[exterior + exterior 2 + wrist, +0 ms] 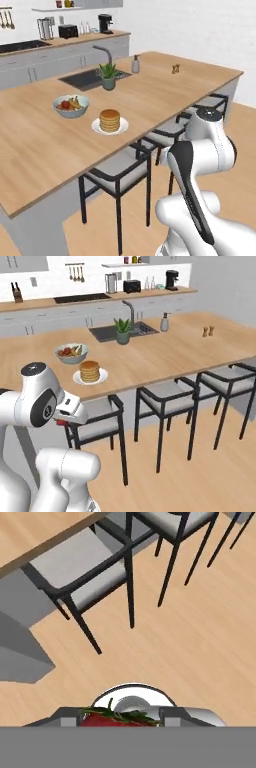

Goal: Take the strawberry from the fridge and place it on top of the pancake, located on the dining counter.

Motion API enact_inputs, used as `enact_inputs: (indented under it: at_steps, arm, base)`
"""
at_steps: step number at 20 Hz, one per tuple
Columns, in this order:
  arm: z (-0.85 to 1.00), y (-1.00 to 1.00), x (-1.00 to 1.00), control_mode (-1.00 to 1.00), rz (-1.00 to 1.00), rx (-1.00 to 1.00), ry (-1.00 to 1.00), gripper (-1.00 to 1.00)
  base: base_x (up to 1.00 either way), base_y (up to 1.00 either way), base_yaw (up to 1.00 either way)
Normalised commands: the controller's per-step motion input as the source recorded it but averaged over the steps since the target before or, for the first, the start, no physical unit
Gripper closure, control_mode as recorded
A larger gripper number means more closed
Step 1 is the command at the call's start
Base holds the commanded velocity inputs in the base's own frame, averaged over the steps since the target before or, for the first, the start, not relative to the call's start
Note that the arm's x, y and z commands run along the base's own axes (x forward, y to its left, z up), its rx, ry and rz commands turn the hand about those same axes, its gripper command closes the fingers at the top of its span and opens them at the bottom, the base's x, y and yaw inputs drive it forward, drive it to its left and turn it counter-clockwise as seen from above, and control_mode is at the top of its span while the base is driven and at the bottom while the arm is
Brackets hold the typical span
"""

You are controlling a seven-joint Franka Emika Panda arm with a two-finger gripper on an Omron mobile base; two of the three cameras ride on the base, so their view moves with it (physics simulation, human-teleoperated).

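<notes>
The strawberry [118, 718], red with green leaves, sits between my two dark fingertips at the bottom of the hand view. My gripper [120, 720] is shut on it, high over the wooden floor in front of the stools. In the right base view a speck of red strawberry [61, 422] shows under my hand, below the counter's edge. The pancake [109, 120] [90, 371] is a golden stack on a small white plate near the front edge of the dining counter [160, 95] [170, 356]. The fridge is out of view.
A bowl of fruit [71, 105] [71, 352] stands just behind the pancake, with a potted plant [108, 75] [122, 330] and the sink [82, 79] beyond. Dark stools [117, 172] [167, 393] [80, 572] line the counter's near side. Open floor lies to the right.
</notes>
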Motion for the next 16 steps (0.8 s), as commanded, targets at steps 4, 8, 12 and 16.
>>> enact_inputs:
  at_steps: [4,8,12,16]
  arm:
    - [0.00,0.00,0.00,1.00,0.00,0.00,0.00,1.00]
    - [0.00,0.00,0.00,1.00,0.00,0.00,0.00,1.00]
    - [0.00,0.00,0.00,1.00,0.00,0.00,0.00,1.00]
    - [0.00,0.00,0.00,1.00,0.00,0.00,0.00,1.00]
  base:
    - [0.10,-0.93,0.73]
    - [0.08,-1.00,0.64]
    - [0.08,-1.00,0.59]
    - [0.24,-0.58,0.61]
